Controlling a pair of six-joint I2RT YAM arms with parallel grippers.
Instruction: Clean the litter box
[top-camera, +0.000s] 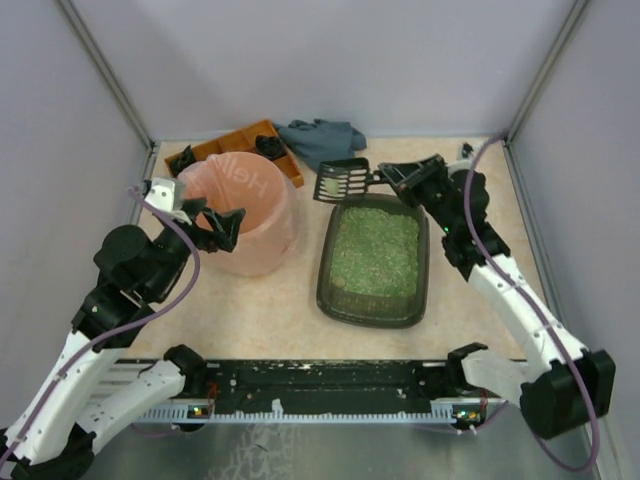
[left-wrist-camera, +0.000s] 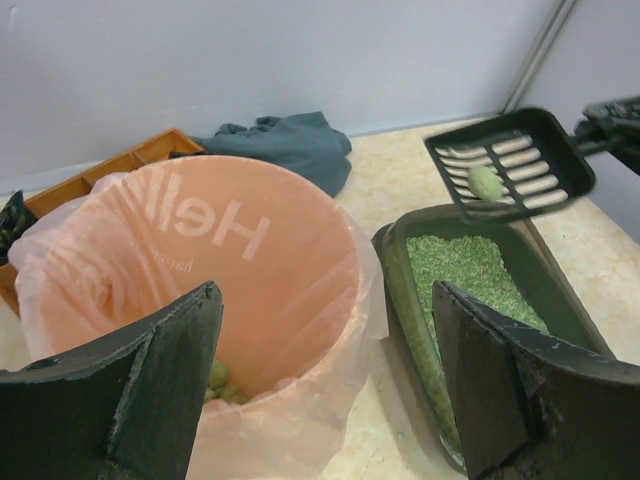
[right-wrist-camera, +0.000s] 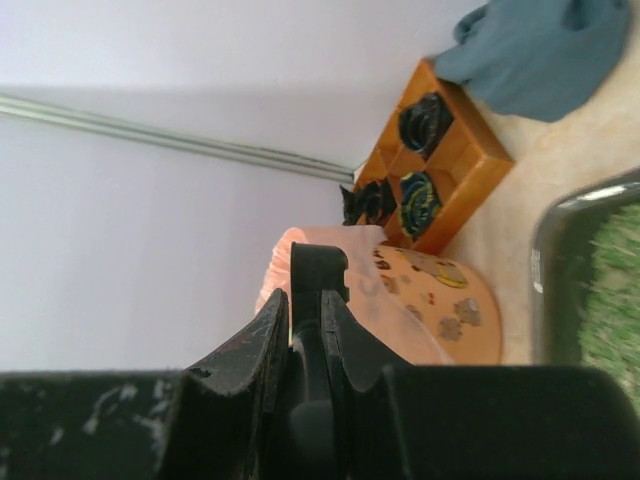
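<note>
The litter box (top-camera: 375, 258) is a dark tray of pale green granules right of the middle; it also shows in the left wrist view (left-wrist-camera: 480, 270). My right gripper (top-camera: 400, 180) is shut on the handle (right-wrist-camera: 318, 275) of a black slotted scoop (top-camera: 342, 180), held above the box's far end. The scoop (left-wrist-camera: 510, 165) carries one pale green clump (left-wrist-camera: 486, 183). The pink-bagged bin (top-camera: 245, 210) stands left of the box, with several green clumps (left-wrist-camera: 220, 380) at its bottom. My left gripper (top-camera: 215, 225) is open and empty at the bin's near-left rim.
An orange compartmented tray (top-camera: 245, 145) with dark items sits behind the bin. A grey-blue cloth (top-camera: 322, 138) lies at the back wall. Walls enclose the table on three sides.
</note>
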